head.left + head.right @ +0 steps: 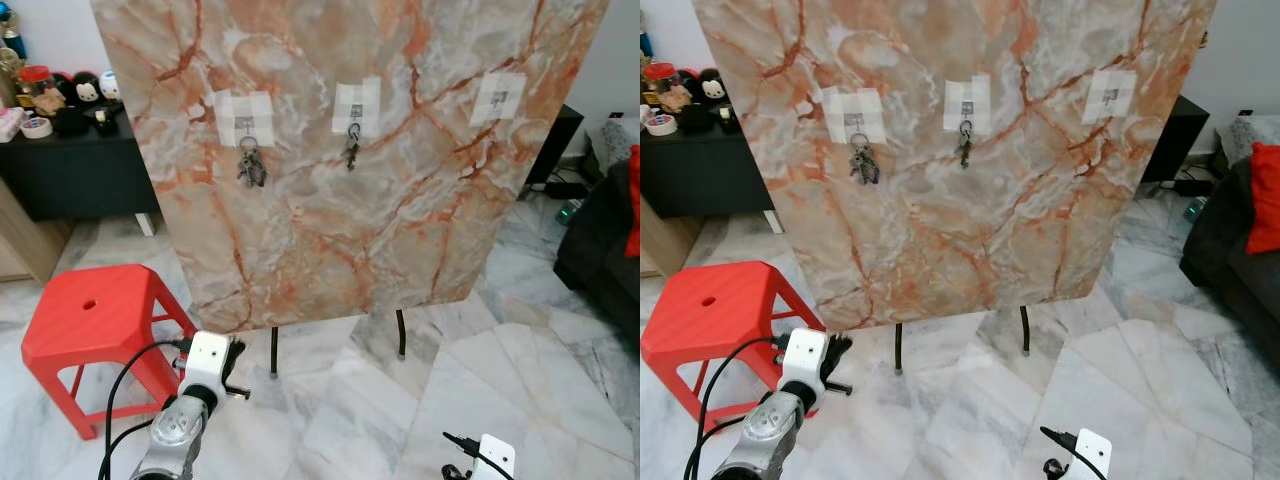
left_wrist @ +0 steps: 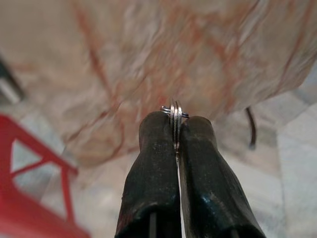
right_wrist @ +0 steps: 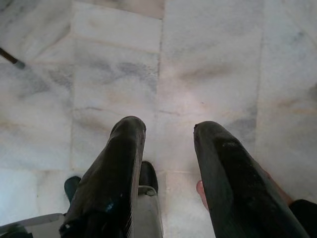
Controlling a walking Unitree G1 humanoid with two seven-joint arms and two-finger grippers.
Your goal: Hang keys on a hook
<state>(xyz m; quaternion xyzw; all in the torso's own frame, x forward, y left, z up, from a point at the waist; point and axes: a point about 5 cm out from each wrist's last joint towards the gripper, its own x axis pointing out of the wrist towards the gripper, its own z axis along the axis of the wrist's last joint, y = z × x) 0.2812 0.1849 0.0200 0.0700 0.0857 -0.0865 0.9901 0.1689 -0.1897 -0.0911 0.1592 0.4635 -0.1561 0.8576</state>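
Left wrist view first: the left gripper [image 2: 176, 124] has its two black fingers pinched together on a silver key ring [image 2: 175, 113], held low before the marble board [image 1: 340, 150] (beside the red stool [image 1: 95, 320]). Up on the board, one bunch of keys [image 1: 250, 165] hangs from the left hook [image 1: 245, 125], another key [image 1: 351, 150] from the middle hook [image 1: 355, 108]; the right hook [image 1: 498, 98] is bare. Right gripper [image 3: 168, 129] hangs over the floor [image 3: 208, 59], fingers apart.
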